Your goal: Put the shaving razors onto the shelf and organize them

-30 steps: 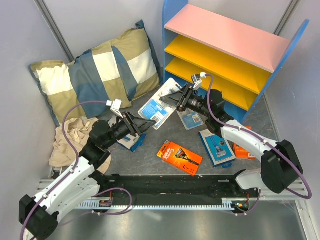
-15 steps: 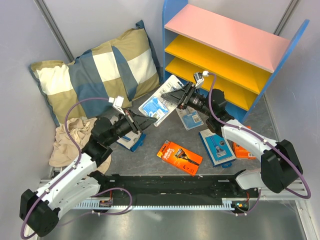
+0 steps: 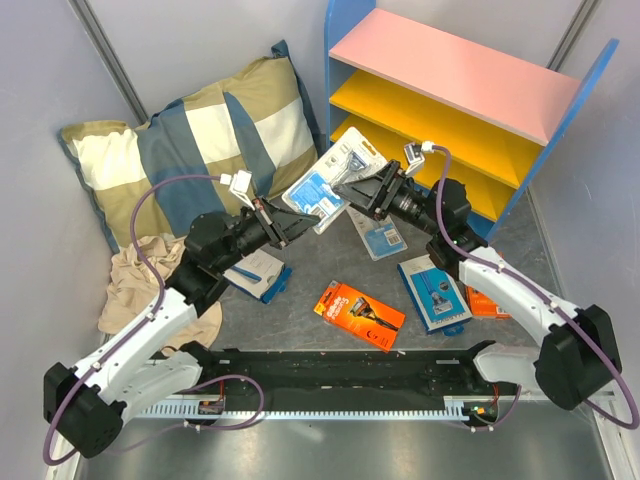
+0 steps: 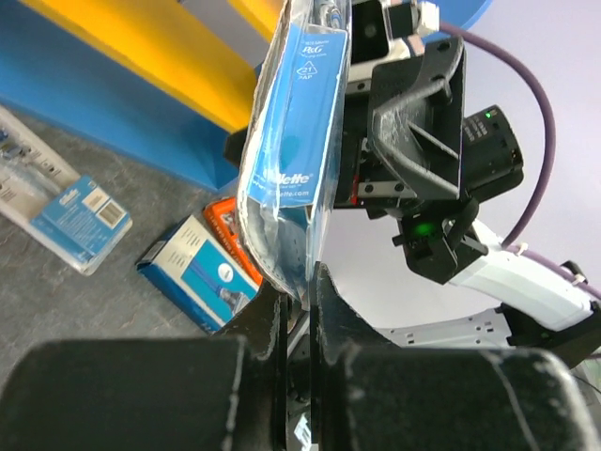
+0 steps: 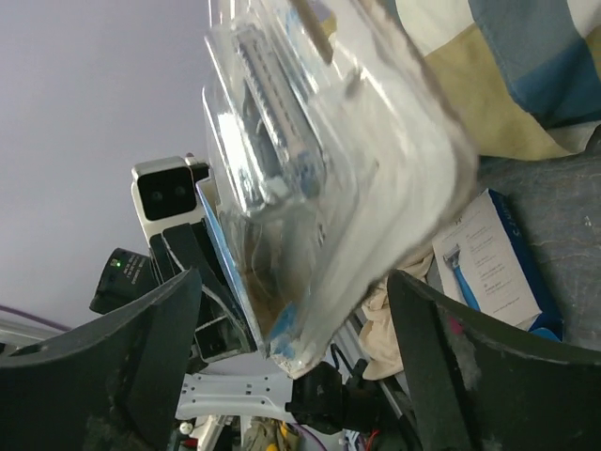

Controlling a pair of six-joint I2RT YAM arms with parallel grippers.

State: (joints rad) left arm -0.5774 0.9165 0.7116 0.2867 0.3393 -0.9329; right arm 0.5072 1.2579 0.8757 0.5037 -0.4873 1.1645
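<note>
A clear blister razor pack on a light-blue card (image 3: 322, 185) hangs in the air in front of the shelf (image 3: 455, 70), which has blue sides, a pink top and two yellow boards. My left gripper (image 3: 297, 222) is shut on the pack's lower edge; the left wrist view shows the pack edge-on (image 4: 296, 141) pinched between my fingers (image 4: 300, 291). My right gripper (image 3: 352, 190) is open, its jaws wide apart around the pack's upper end (image 5: 319, 160) without pressing it (image 5: 293, 282). Another blister pack (image 3: 382, 238), an orange box (image 3: 360, 315) and a blue/white box (image 3: 435, 293) lie on the floor.
A second blue/white box (image 3: 255, 275) lies under my left arm. An orange box (image 3: 487, 300) is half hidden by my right arm. A checked pillow (image 3: 190, 150) and a beige cloth (image 3: 140, 285) fill the left side. Grey walls close in on both sides.
The blister pack has risen and moved up and right toward the shelf. My left gripper has moved up to it and now grips its lower edge. The right arm has shifted right.
</note>
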